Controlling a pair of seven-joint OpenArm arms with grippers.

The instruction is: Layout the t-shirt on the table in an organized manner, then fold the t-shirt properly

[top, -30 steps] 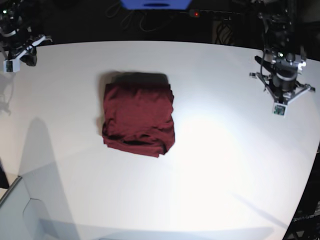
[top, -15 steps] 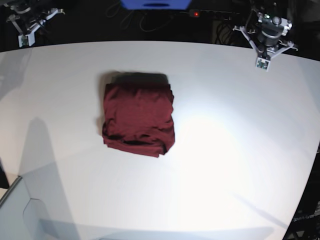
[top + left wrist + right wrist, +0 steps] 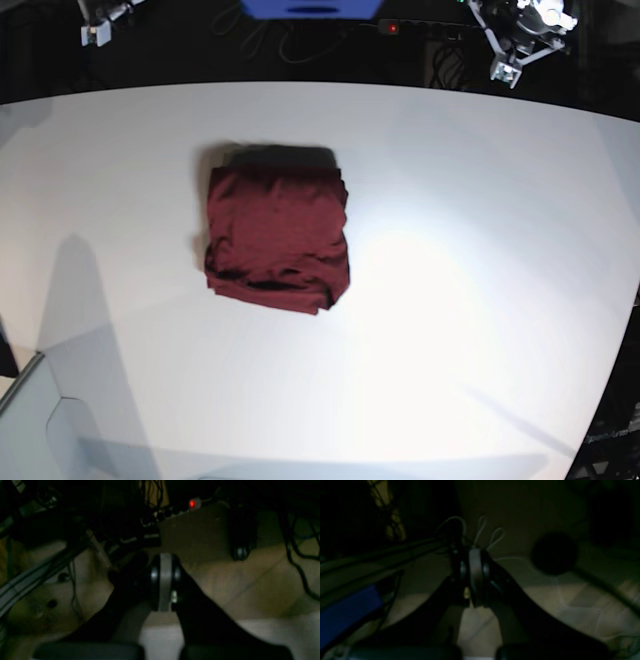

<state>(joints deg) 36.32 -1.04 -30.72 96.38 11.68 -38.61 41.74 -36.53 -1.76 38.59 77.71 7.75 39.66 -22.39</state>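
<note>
We see both arms pulled up past the far edge of the table, at the top of the base view. The left gripper sits in the upper right corner of that frame, over the dark area behind the table, with its closed, pale fingertips at its lower end. The right gripper shows only partly in the upper left corner, cut off by the frame edge. Neither touches the table or the cloth.

In the left wrist view the left gripper points down at a dim floor with cables; its two dark fingers meet at the tips, clenched on nothing. In the right wrist view the right gripper looks the same: fingers pressed together, empty, over a dark floor with pale loops of cable.

We count one t-shirt, two grippers and one table. The dark maroon t-shirt lies folded into a compact, roughly square bundle, left of centre in the base view, flat on the white tabletop and well apart from both arms. Its lower edge shows a few stacked layers with slight wrinkles.

We can read no brand or writing anywhere. A red light glows at top centre beside a blue object.
</note>
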